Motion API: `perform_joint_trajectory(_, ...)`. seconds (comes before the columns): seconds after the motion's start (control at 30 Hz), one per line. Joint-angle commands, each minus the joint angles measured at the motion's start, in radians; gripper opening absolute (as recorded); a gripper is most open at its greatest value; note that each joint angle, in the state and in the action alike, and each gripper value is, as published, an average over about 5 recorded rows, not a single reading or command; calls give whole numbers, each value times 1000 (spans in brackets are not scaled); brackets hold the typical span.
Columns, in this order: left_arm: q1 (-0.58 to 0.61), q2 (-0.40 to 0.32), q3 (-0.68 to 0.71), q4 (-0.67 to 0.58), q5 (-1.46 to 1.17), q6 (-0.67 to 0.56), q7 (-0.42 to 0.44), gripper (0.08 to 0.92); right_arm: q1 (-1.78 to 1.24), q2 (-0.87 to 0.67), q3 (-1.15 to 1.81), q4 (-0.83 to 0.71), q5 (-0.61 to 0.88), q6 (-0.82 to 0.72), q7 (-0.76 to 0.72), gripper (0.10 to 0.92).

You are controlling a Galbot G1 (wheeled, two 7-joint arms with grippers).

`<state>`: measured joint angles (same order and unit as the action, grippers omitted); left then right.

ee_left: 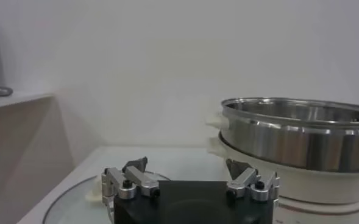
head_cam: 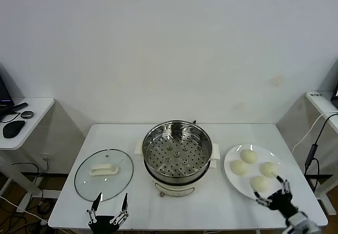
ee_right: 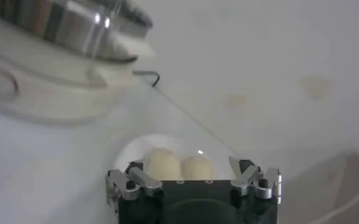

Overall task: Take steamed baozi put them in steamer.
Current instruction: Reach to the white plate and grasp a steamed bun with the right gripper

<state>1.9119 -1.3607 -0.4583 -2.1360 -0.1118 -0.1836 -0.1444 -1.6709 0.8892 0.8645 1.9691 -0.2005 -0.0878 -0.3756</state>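
Note:
Four cream-white baozi lie on a white plate (head_cam: pixel 230 173) at the table's right: one far (head_cam: pixel 249 156), one left (head_cam: pixel 239 167), one right (head_cam: pixel 269 169), one near (head_cam: pixel 259 183). The steel steamer (head_cam: pixel 177 152) with its perforated tray stands empty at the table's middle, on a cream base. My right gripper (head_cam: pixel 273 190) is open at the plate's near edge, just in front of the nearest baozi; two baozi (ee_right: pixel 162 164) show between its fingers in the right wrist view. My left gripper (head_cam: pixel 110 206) is open and empty at the front edge, near the lid; the steamer (ee_left: pixel 301 134) shows beside it.
A flat glass lid (head_cam: pixel 103 174) with a white handle lies left of the steamer. A side desk (head_cam: pixel 26 119) with a mouse stands at the far left. A white shelf and cables (head_cam: pixel 317 133) are at the right.

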Motion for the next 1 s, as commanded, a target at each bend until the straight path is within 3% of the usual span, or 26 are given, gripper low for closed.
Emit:
perform_joint_trajectory(0.03, -6, -18, -9, 26, 95, -60, 25, 823, 209, -368, 28, -153, -311, -8, -285, 823)
perform_joint_trajectory(0.2, -7, -32, -13, 33, 111, -68, 24, 823, 417, -459, -109, -264, -347, 62, -440, 823)
perform_joint_trajectory(0.47, -3, -43, -18, 36, 156, -83, 24, 823, 903, -481, -604, -494, -241, 122, -639, 823)
perform_joint_trajectory(0.73, -2, -44, -22, 38, 162, -86, 23, 823, 1314, -356, -1040, -693, -138, 121, -761, 823)
perform_joint_trajectory(1.0, -5, -48, -41, 42, 160, -89, 21, 823, 1496, -173, -1224, -888, -216, 133, -788, 823)
